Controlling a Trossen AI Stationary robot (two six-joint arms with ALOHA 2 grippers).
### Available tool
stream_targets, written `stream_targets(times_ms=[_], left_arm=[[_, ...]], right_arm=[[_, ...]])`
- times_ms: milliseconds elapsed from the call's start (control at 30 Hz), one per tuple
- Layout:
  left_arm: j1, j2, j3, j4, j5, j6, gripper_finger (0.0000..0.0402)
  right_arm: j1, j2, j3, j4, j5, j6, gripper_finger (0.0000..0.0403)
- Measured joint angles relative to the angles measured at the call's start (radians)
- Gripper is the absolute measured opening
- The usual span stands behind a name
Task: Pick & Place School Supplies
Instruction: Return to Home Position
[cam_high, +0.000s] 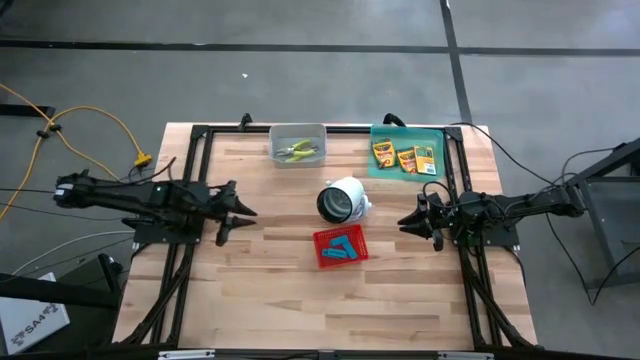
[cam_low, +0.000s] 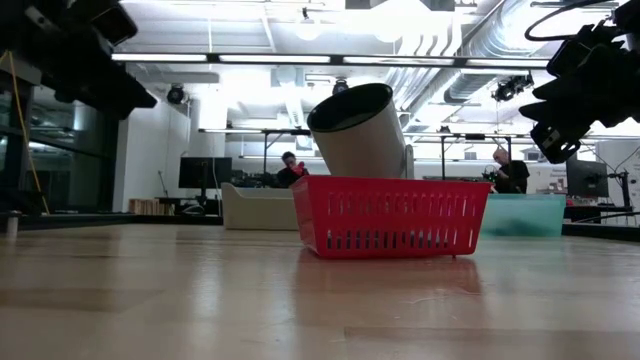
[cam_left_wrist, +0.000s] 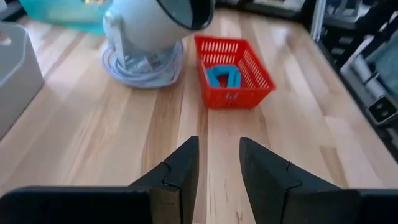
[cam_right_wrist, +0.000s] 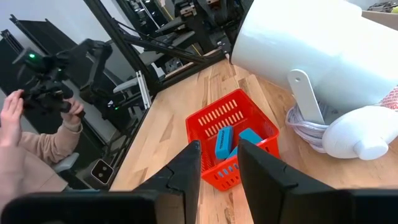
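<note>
Three yellow-and-green crayon boxes (cam_high: 405, 157) lie flat in the green tray (cam_high: 385, 135) at the far right. One plier-like tool with yellow-green handles (cam_high: 298, 151) lies in the grey bin (cam_high: 275, 135) at the far middle. Several light-blue blocks (cam_left_wrist: 222, 76) (cam_right_wrist: 224, 142) lie in the red basket (cam_high: 322, 240) at the table's middle. My left gripper (cam_left_wrist: 219, 142) hovers open over the table's left side, pointing toward the basket. My right gripper (cam_right_wrist: 219, 144) hovers open at the right side, also facing the basket. Neither has anything between its fingers.
A white cylinder with a dark opening (cam_high: 342, 200) stands tilted just behind the basket, with a coiled white cable (cam_left_wrist: 140, 68) at its foot. A person's hand and sleeve (cam_right_wrist: 25, 134) show beyond the table's near edge. Bare wood lies along the near side.
</note>
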Motion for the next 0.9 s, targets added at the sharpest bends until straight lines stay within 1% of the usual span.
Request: stream_targets(times_ms=[100,167,333,500,800,900], left_arm=[[0.000,-0.096,-0.056,0.030,0.000,-0.002,0.0110],[0.000,-0.148,-0.095,0.083,0.000,0.001,0.0110],[0.000,-0.245,-0.184,0.174,0.001,0.004,0.0110],[0.000,-0.289,-0.220,0.191,0.001,0.000,0.0110],[0.000,-0.342,-0.225,0.187,0.001,-0.002,0.0110],[0.000,-0.358,-0.244,0.211,0.001,-0.017,0.0110]], right_arm=[[0.000,0.000,0.000,0.000,0.000,0.000,0.0097],[0.000,0.000,0.000,0.000,0.000,0.000,0.0097],[0.000,0.000,0.000,0.000,0.000,0.000,0.0097],[0.000,0.000,0.000,0.000,0.000,0.000,0.0097],[0.000,0.000,0.000,0.000,0.000,0.000,0.0097],[0.000,0.000,0.000,0.000,0.000,0.000,0.0097]])
